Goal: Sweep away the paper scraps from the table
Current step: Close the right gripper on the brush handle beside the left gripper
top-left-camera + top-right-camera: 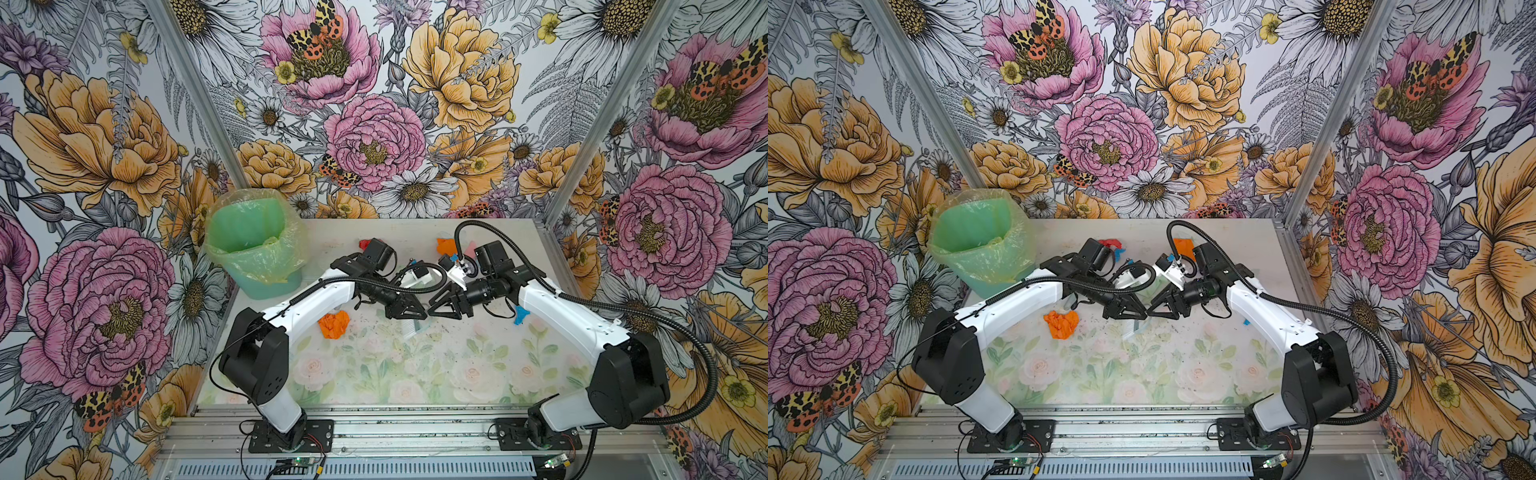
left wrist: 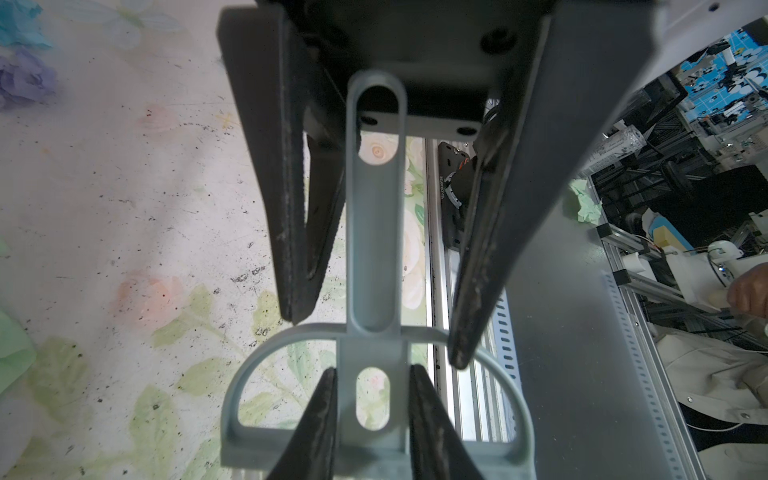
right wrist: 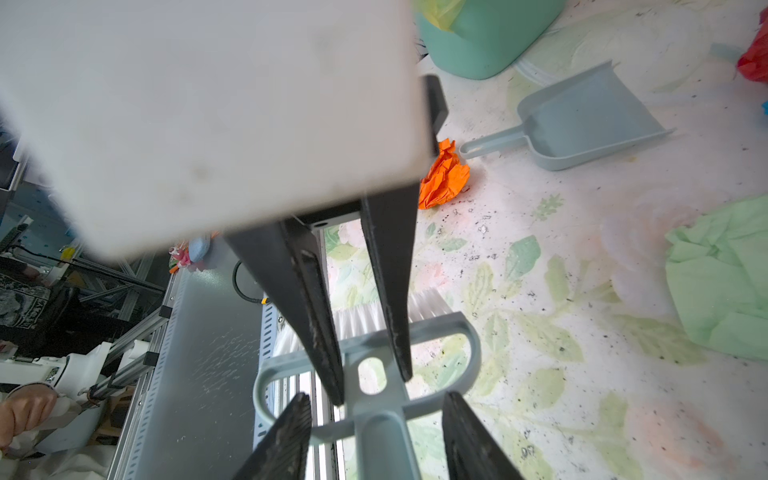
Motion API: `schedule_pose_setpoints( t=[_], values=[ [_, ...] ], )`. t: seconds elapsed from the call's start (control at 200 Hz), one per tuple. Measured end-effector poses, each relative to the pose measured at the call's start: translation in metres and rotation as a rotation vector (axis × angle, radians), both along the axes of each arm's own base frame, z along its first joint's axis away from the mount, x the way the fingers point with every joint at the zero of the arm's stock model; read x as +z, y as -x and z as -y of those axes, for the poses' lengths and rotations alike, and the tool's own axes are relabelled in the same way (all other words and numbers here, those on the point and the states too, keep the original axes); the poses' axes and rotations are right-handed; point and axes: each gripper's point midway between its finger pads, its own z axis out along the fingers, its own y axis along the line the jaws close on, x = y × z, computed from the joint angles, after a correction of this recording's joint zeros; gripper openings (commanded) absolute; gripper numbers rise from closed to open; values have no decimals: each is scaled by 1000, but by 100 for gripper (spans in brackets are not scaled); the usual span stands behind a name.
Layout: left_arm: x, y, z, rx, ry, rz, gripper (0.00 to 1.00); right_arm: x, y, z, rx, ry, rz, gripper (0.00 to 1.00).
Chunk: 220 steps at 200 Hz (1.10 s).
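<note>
Top views: both arms are hovering over the middle of the bench (image 1: pixel 415 374), left pincer (image 1: pixel 417 311) and right pincer (image 1: pixel 434 306) tip to tip. White bristles of the brush (image 1: pixel 409 327) are showing just below them. Paper scraps are lying well apart: an orange scrap (image 1: pixel 333 324) beside the left arm, a red scrap (image 1: pixel 365 243) near the far edge, a blue scrap (image 1: pixel 519 314) by the right arm. The lined bin (image 1: pixel 272 286) is sitting at the far left corner.

Left wrist view: the left pincer is clamping the brush's neck (image 2: pixel 374 399), just below the D-shaped guard. The right pincer's jaws are standing apart on either side of the handle (image 2: pixel 374 249), with gaps showing on both sides.

Right wrist view: same picture from the other end, with the right pincer open around the handle and gripping nothing. The dustpan (image 3: pixel 582 120) is lying empty beyond the orange scrap, and a pale green scrap (image 3: pixel 723 282) is lying off to one side.

Judgement: this looks like a handover of the brush, left to right. Done well, the right pincer is closing squarely on mid-handle, clear of the left's fingers, and the left is letting go only once that grip is firm. Bristles are best kept pointing down.
</note>
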Motion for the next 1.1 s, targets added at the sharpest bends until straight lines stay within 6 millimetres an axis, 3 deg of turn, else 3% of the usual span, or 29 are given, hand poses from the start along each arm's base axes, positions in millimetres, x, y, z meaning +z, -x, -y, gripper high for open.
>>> schedule_pose_setpoints(
  t=[0.6,1.101],
  values=[
    [-1,1,-1,0,-4,-5,0,-1,0,0,-1,0,-1,41],
    [-1,-1,-2,2,-3,0,0,-2,-1,0,-3,4,3,51]
  ],
)
